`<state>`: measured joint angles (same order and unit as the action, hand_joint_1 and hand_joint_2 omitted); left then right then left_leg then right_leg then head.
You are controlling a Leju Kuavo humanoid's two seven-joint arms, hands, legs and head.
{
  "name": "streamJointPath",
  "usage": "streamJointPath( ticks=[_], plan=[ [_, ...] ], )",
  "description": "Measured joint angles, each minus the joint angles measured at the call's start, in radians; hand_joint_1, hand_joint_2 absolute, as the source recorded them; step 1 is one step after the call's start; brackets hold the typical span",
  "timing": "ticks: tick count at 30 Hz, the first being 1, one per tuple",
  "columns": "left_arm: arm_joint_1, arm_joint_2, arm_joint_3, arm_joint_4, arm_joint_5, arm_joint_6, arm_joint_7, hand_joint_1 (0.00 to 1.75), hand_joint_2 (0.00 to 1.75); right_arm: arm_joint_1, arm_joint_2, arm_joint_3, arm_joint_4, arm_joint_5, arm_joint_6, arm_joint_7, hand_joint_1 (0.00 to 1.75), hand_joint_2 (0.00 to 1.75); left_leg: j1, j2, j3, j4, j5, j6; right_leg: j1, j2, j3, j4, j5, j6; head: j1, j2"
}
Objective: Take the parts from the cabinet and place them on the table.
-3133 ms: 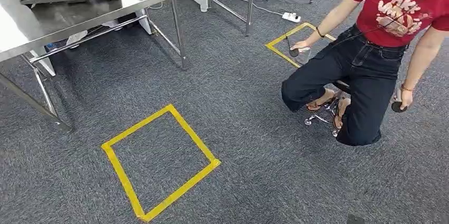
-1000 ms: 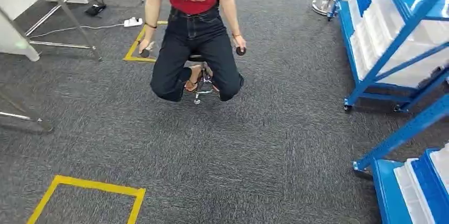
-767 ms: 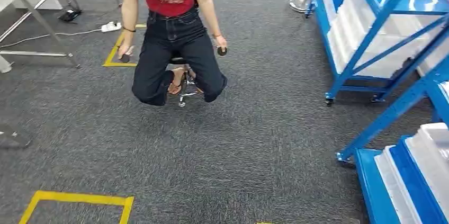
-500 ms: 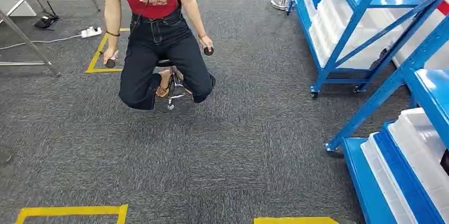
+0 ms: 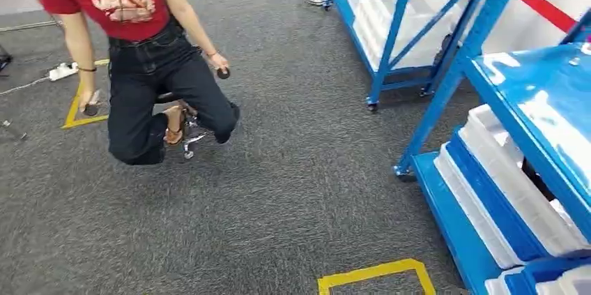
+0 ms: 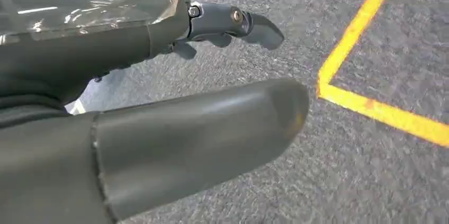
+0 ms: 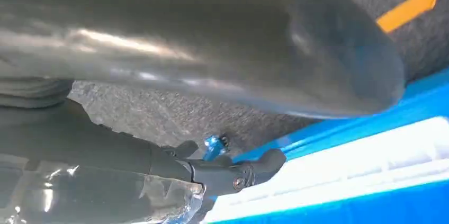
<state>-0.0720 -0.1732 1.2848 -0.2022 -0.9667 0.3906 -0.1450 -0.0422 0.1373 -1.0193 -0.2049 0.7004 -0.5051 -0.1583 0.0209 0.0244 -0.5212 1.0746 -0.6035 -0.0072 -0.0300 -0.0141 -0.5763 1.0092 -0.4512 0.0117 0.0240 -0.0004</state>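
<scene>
A blue shelving cabinet [image 5: 453, 51] fills the right side of the head view, with white bins [image 5: 502, 183] on its lower shelves; I cannot make out any parts in them. In the left wrist view my left hand [image 6: 159, 91] hangs over grey carpet, thumb and fingers apart, holding nothing. In the right wrist view my right hand [image 7: 222, 91] hangs beside the cabinet's blue base [image 7: 370, 128], fingers apart and empty.
A person in a red shirt [image 5: 132, 44] sits on a small stool at the upper left, a dark controller in each hand. Yellow tape [image 5: 376, 277] marks a square on the carpet at the bottom. A second blue rack [image 5: 390, 23] stands farther back.
The camera has turned right: the steel table left the picture, the person shifted to the left, and the blue cabinet came in large on the right.
</scene>
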Motion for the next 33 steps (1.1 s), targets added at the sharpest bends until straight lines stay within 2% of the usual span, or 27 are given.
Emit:
streamJointPath(
  ticks=[2, 3, 4, 5, 6, 7, 8, 9, 10, 12, 13, 15, 16, 18, 19, 20, 22, 23, 24, 25, 26, 28, 29, 30, 31, 32, 33],
  plan=[
    [0.003, 0.000, -0.001, 0.000, 0.000, 0.000, 0.002, 0.00, 0.00, -0.003, 0.000, 0.000, 0.000, 0.000, 0.000, 0.000, 0.00, 0.00, -0.001, -0.022, -0.084, 0.168, -0.079, 0.003, 0.009, 0.023, -0.005, 0.000, 0.001, -0.008, 0.000, 0.000],
    [0.004, 0.000, -0.001, 0.000, 0.000, 0.000, 0.002, 0.00, 0.00, -0.003, 0.000, 0.000, 0.000, 0.000, 0.000, 0.000, 0.00, 0.00, -0.002, -0.025, -0.119, 0.229, -0.093, 0.006, 0.015, 0.036, -0.006, 0.001, 0.003, -0.011, 0.000, 0.000],
    [0.004, 0.000, -0.001, 0.000, 0.000, 0.000, 0.002, 0.00, 0.00, 0.000, 0.000, 0.000, 0.000, 0.000, 0.000, 0.000, 0.00, 0.00, -0.002, -0.026, -0.130, 0.238, -0.080, 0.011, 0.019, 0.050, -0.006, 0.001, 0.003, -0.011, 0.000, 0.000],
    [0.004, 0.000, -0.001, 0.000, 0.000, -0.001, 0.003, 0.00, 0.00, 0.001, 0.000, 0.000, 0.000, 0.000, 0.000, 0.000, 0.00, 0.00, -0.002, -0.028, -0.117, 0.200, -0.043, 0.019, 0.021, 0.064, -0.005, 0.001, 0.003, -0.011, 0.000, 0.000],
    [0.004, 0.000, -0.001, 0.000, 0.000, -0.003, 0.004, 0.00, 0.00, 0.001, 0.001, 0.000, 0.000, 0.000, 0.000, 0.000, 0.00, 0.00, -0.005, -0.034, -0.084, 0.124, 0.008, 0.027, 0.023, 0.078, -0.002, 0.001, 0.003, -0.011, 0.000, 0.000],
    [0.004, 0.000, -0.001, 0.000, 0.000, -0.003, 0.004, 0.00, 0.00, 0.001, 0.002, 0.000, 0.000, 0.000, 0.001, 0.000, 0.00, 0.00, -0.007, -0.051, -0.042, 0.035, 0.056, 0.035, 0.023, 0.090, 0.001, 0.001, 0.003, -0.011, 0.000, 0.000],
    [0.005, 0.000, -0.001, 0.000, 0.001, -0.003, 0.004, 0.00, 0.00, 0.001, 0.005, 0.000, 0.000, 0.000, 0.002, 0.000, 0.00, 0.00, -0.010, -0.105, -0.007, -0.041, 0.089, 0.044, 0.019, 0.099, 0.001, 0.001, 0.004, -0.010, 0.001, 0.000],
    [0.005, 0.002, -0.002, 0.000, 0.002, -0.003, 0.004, 0.00, 0.00, -0.002, 0.006, 0.000, 0.000, 0.000, 0.003, 0.000, 0.00, 0.00, -0.013, -0.122, 0.002, -0.069, 0.083, 0.046, 0.033, 0.108, 0.000, 0.005, 0.005, -0.006, 0.000, 0.000],
    [0.004, 0.003, -0.003, 0.000, 0.002, -0.003, 0.004, 0.00, 0.00, -0.002, 0.008, 0.000, 0.000, 0.000, 0.003, -0.001, 0.00, 0.00, -0.016, -0.101, 0.002, -0.069, 0.085, 0.044, 0.028, 0.118, -0.006, 0.004, 0.008, -0.001, 0.001, 0.000],
    [0.003, 0.002, -0.004, 0.000, 0.002, -0.003, 0.004, 0.00, 0.00, 0.002, 0.010, 0.000, 0.000, 0.000, 0.003, -0.001, 0.00, 0.00, -0.024, -0.084, 0.002, -0.070, 0.088, 0.050, 0.021, 0.138, -0.012, -0.001, 0.015, 0.011, 0.001, 0.000],
    [0.003, 0.002, -0.004, 0.000, 0.002, -0.003, 0.004, 0.00, 0.00, 0.004, 0.011, 0.000, 0.000, 0.000, 0.003, -0.001, 0.00, 0.00, -0.021, -0.071, 0.006, -0.084, 0.097, 0.056, 0.026, 0.149, -0.024, -0.002, 0.017, 0.019, 0.001, 0.000],
    [0.003, 0.001, -0.005, 0.000, 0.002, -0.003, 0.004, 0.00, 0.00, 0.002, 0.010, 0.000, 0.000, 0.000, 0.003, -0.001, 0.00, 0.00, -0.016, -0.043, 0.018, -0.103, 0.112, 0.067, 0.027, 0.064, -0.059, 0.075, -0.028, 0.009, 0.007, 0.000],
    [0.006, 0.000, -0.005, 0.000, 0.002, -0.004, 0.004, 0.00, 0.00, -0.002, 0.007, 0.000, 0.000, 0.000, 0.003, -0.001, 0.00, 0.00, -0.018, -0.027, 0.017, -0.103, 0.113, 0.068, 0.027, 0.043, -0.095, 0.151, -0.064, 0.006, 0.008, 0.000],
    [0.007, -0.001, -0.005, 0.000, 0.002, -0.004, 0.004, 0.00, 0.00, -0.002, 0.006, 0.000, 0.000, 0.000, 0.003, -0.001, 0.00, 0.00, -0.019, 0.004, 0.015, -0.102, 0.112, 0.067, 0.021, 0.029, -0.161, 0.294, -0.115, 0.010, 0.008, 0.000],
    [0.007, 0.000, -0.005, 0.000, 0.002, -0.004, 0.004, 0.00, 0.00, 0.001, 0.006, 0.000, 0.000, 0.000, 0.003, -0.001, 0.00, 0.00, -0.018, 0.016, 0.014, -0.102, 0.111, 0.066, 0.016, 0.025, -0.172, 0.318, -0.116, 0.018, 0.008, 0.000],
    [0.007, 0.000, -0.005, 0.000, 0.002, -0.004, 0.004, 0.00, 0.00, 0.005, 0.006, 0.000, 0.000, 0.000, 0.003, -0.001, 0.00, 0.00, -0.017, 0.029, 0.015, -0.102, 0.110, 0.064, 0.010, 0.021, -0.154, 0.289, -0.101, 0.032, 0.008, 0.000],
    [0.007, -0.002, -0.005, 0.000, 0.002, -0.004, 0.004, 0.00, 0.00, 0.003, 0.003, 0.000, 0.000, 0.000, 0.003, -0.001, 0.00, 0.00, -0.013, 0.051, 0.020, -0.099, 0.104, 0.054, 0.000, 0.001, -0.063, 0.127, -0.041, 0.060, 0.008, 0.000],
    [0.006, -0.002, -0.005, 0.000, 0.002, -0.004, 0.004, 0.00, 0.00, 0.002, 0.003, 0.000, 0.000, 0.000, 0.003, -0.001, 0.00, 0.00, -0.014, 0.061, 0.023, -0.094, 0.098, 0.046, -0.002, -0.044, -0.010, 0.037, -0.016, 0.070, 0.008, 0.000],
    [0.007, 0.000, -0.005, 0.000, 0.002, -0.004, 0.004, 0.00, 0.00, -0.003, 0.004, 0.000, 0.000, 0.000, 0.003, -0.001, 0.00, 0.00, -0.023, 0.071, 0.014, -0.089, 0.088, 0.035, 0.006, -0.075, 0.013, 0.010, -0.020, 0.064, 0.009, 0.000],
    [0.007, 0.000, -0.005, 0.000, 0.002, -0.003, 0.004, 0.00, 0.00, -0.004, 0.005, 0.000, 0.000, 0.000, 0.006, -0.001, 0.00, 0.00, -0.024, 0.078, 0.018, -0.085, 0.083, 0.030, 0.004, -0.056, 0.010, 0.005, -0.015, 0.051, 0.009, 0.000],
    [0.005, 0.000, -0.006, 0.000, 0.002, -0.003, 0.004, 0.00, 0.00, -0.002, 0.005, 0.000, 0.000, 0.003, 0.006, -0.001, 0.00, 0.00, -0.024, 0.084, 0.023, -0.088, 0.084, 0.026, 0.006, -0.050, 0.008, 0.007, -0.016, 0.039, 0.004, 0.000],
    [-0.001, 0.000, -0.006, 0.000, 0.002, -0.003, 0.004, 0.00, 0.00, 0.004, 0.006, 0.000, 0.000, 0.003, 0.006, -0.001, 0.00, 0.00, -0.016, 0.101, 0.031, -0.094, 0.084, 0.017, 0.014, -0.032, 0.000, 0.007, -0.017, 0.024, 0.005, 0.000],
    [0.000, -0.001, -0.006, 0.000, 0.002, -0.003, 0.004, 0.00, 0.00, 0.003, 0.005, 0.000, 0.000, 0.004, 0.006, -0.001, 0.00, 0.00, -0.010, 0.098, 0.031, -0.091, 0.076, 0.008, 0.005, -0.019, 0.008, 0.003, -0.013, 0.014, 0.004, 0.000],
    [0.000, -0.002, -0.006, 0.000, 0.002, -0.003, 0.004, 0.00, 0.00, 0.005, 0.007, 0.000, 0.000, 0.006, 0.006, 0.000, 0.00, 0.00, -0.007, 0.045, 0.026, -0.068, 0.056, 0.002, 0.002, -0.010, 0.006, 0.003, -0.013, 0.008, 0.003, 0.000],
    [0.001, -0.003, -0.006, 0.000, 0.002, -0.003, 0.004, 0.00, 0.00, 0.003, 0.005, 0.000, 0.000, 0.008, 0.006, 0.000, 0.00, 0.00, -0.006, 0.002, 0.003, -0.017, 0.018, 0.002, 0.003, -0.002, 0.005, 0.003, -0.010, 0.003, 0.002, 0.000],
    [0.003, -0.005, -0.006, 0.000, 0.002, -0.003, 0.004, 0.00, 0.00, -0.002, 0.005, 0.000, 0.000, 0.011, 0.006, -0.001, 0.00, 0.00, -0.006, -0.017, -0.039, 0.068, -0.029, 0.003, 0.006, 0.010, 0.003, 0.003, -0.008, -0.006, 0.002, 0.000],
    [0.005, -0.004, -0.006, 0.000, 0.003, -0.002, 0.004, 0.00, 0.00, -0.002, 0.005, 0.000, 0.000, 0.012, 0.006, -0.001, 0.00, 0.00, -0.007, -0.023, -0.083, 0.156, -0.066, 0.004, 0.009, 0.022, 0.001, 0.003, -0.008, -0.007, 0.001, 0.000]
  ],
)
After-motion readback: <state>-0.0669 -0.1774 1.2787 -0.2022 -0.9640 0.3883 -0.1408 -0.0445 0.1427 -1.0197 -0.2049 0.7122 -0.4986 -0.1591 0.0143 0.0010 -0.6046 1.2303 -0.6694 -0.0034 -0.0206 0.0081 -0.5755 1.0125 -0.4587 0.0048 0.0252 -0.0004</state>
